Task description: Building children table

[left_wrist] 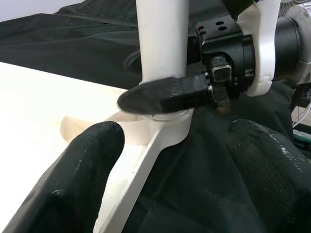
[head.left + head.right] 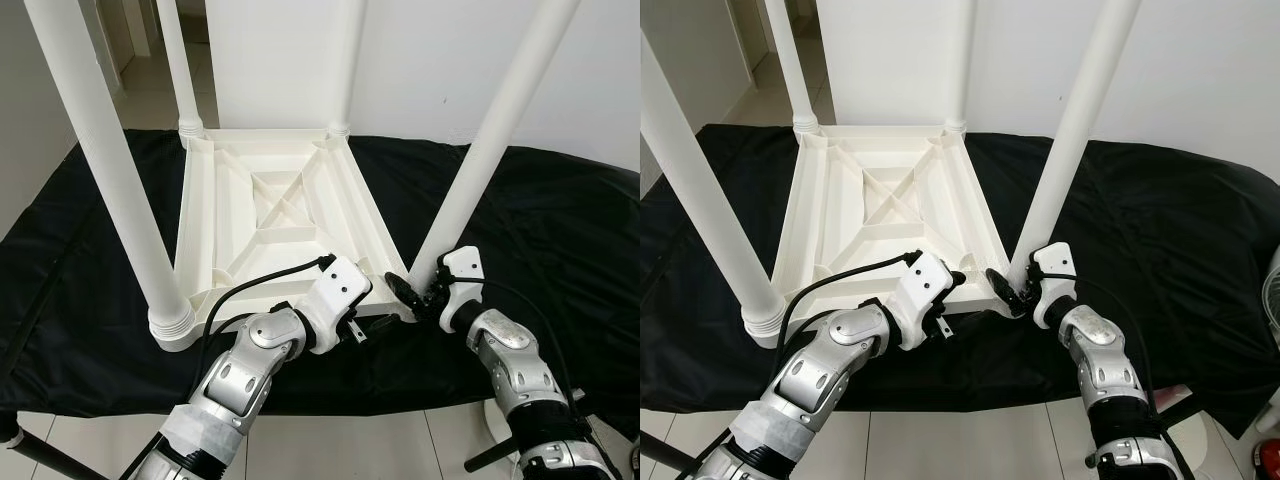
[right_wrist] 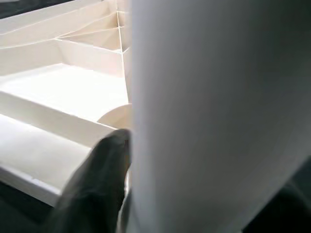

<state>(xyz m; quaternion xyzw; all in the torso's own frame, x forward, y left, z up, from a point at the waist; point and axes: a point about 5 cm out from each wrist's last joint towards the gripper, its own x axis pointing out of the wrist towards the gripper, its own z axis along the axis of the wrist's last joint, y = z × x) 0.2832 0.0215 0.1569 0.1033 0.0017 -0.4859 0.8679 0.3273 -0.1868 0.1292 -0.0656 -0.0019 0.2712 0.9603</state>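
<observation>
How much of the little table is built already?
All four legs stand up from the upside-down top. The right hand grips the near right leg at its base, seemingly still fixing it; the left hand waits open beside that corner. Flipping it over comes afterwards.

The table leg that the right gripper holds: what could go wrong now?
1. The right gripper grips the table leg only at its base, so the long leg may tilt in its corner socket.
2. The upturned tabletop lies on a loose black cloth and may slide if pushed.
</observation>
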